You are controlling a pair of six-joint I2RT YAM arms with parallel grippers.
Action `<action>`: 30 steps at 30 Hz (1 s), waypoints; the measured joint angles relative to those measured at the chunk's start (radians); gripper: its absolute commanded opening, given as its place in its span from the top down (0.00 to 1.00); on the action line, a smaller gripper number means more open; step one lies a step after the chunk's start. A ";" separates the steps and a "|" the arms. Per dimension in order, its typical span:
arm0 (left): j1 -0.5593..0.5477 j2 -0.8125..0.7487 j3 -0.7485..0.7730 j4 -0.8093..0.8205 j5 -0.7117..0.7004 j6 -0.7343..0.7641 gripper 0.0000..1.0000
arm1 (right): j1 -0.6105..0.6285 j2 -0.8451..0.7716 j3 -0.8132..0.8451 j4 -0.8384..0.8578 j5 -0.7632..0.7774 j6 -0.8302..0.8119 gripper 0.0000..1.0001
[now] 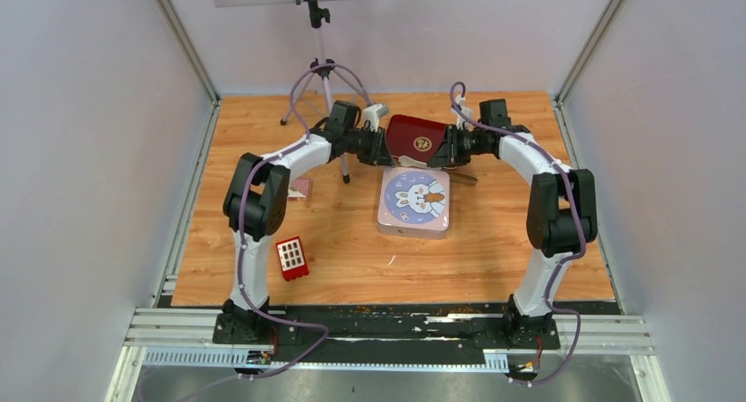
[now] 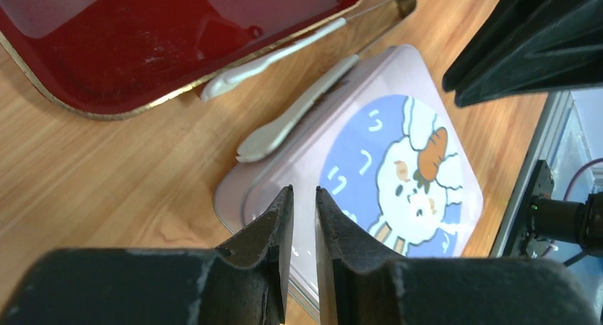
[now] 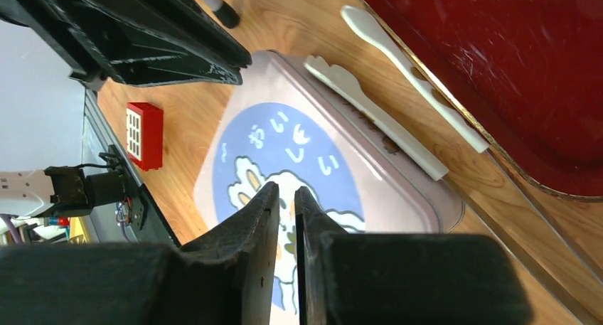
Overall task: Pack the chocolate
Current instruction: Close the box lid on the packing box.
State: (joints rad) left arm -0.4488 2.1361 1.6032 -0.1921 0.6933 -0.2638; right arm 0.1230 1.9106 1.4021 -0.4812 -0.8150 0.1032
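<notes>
Two arms reach inward over the far half of the table. At lower left of the top view, a red block lies alone on the wood. Left of centre, the left gripper sits just beside the red tray; its jaws stand slightly apart with nothing between them. A tripod stands behind it, toward the top of the frame. Below the tray lies the rabbit tin, lid on. White tongs lie between tray and tin, along the tin's edge. Right of the tray, the right gripper is closed to a thin slit and grips nothing. Chocolate: its location cannot be told from these views.
</notes>
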 measured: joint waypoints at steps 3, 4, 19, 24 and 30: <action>0.002 -0.064 -0.066 0.034 0.014 -0.012 0.75 | -0.003 -0.050 0.000 0.000 -0.010 -0.002 0.86; 0.002 -0.077 -0.075 0.044 0.019 -0.016 0.75 | -0.005 -0.062 -0.001 0.002 -0.010 -0.003 0.86; 0.011 0.020 -0.087 0.130 0.082 -0.111 0.72 | -0.041 0.089 -0.079 0.033 -0.107 0.050 0.90; 0.010 0.016 -0.068 0.103 0.084 -0.088 0.62 | -0.045 0.072 -0.079 0.028 -0.106 0.036 0.75; 0.011 -0.037 -0.064 0.025 0.031 0.005 0.45 | -0.068 -0.060 -0.079 -0.016 -0.006 -0.062 0.39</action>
State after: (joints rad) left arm -0.4381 2.0995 1.5387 -0.1669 0.7246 -0.2592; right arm 0.0547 1.8511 1.3228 -0.4969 -0.8215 0.0410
